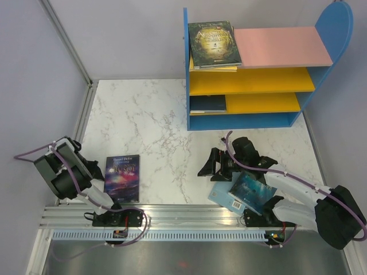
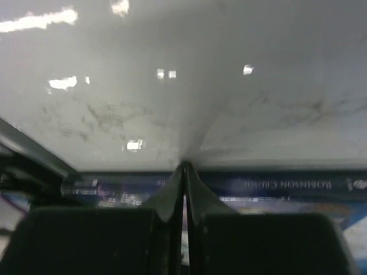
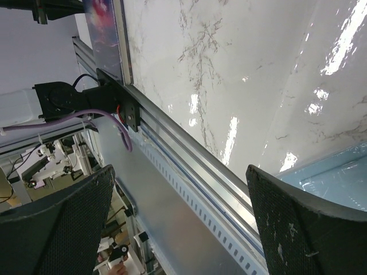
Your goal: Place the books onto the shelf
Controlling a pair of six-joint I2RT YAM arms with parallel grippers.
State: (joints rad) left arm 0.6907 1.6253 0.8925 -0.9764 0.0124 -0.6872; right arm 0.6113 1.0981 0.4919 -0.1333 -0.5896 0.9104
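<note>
The left hand (image 2: 184, 172), pinched closed, points crosswise at the spine of the purple book (image 1: 122, 177) (the right hand (image 3: 180, 169), spread wide, is farther).

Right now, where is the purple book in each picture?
Top: the purple book lies flat at lower left, near the left arm's base.
Left wrist: the purple book shows only its dark spine, running across the lower part.
Right wrist: the purple book is a strip in the top left corner.
Shared landmark: the white marble table under it.
</note>
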